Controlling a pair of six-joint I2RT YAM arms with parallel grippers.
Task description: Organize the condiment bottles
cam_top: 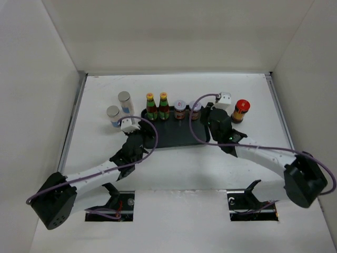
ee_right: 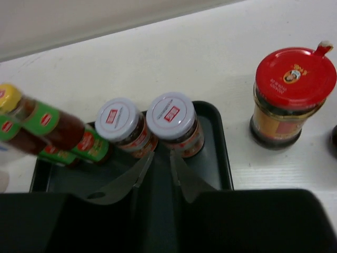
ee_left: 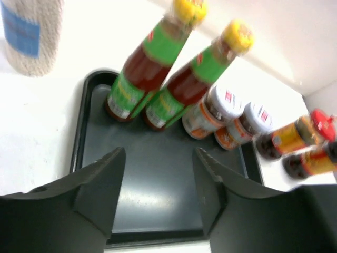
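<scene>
Two slim yellow-capped, green-labelled bottles point(cam_top: 151, 107) point(cam_top: 164, 106) and two pale-lidded dark jars point(cam_top: 180, 109) point(cam_top: 195, 109) stand in a row along the back of the black tray point(cam_top: 174, 138). Two grey-topped white cylinders point(cam_top: 124, 103) point(cam_top: 113, 116) stand on the table left of the tray. Two red-lidded jars stand right of the tray. The left wrist view shows two red-lidded jars point(ee_left: 295, 134) point(ee_left: 316, 158) there. My left gripper point(ee_left: 158, 158) is wide open and empty over the tray's left part. My right gripper point(ee_right: 160, 161) is narrowly open and empty, just in front of the pale-lidded jars point(ee_right: 171, 114).
White walls enclose the table on three sides. The tray's front half point(ee_left: 152, 179) is bare. In the right wrist view one red-lidded jar point(ee_right: 295, 79) stands on the white table beside the tray's right rim point(ee_right: 225, 158).
</scene>
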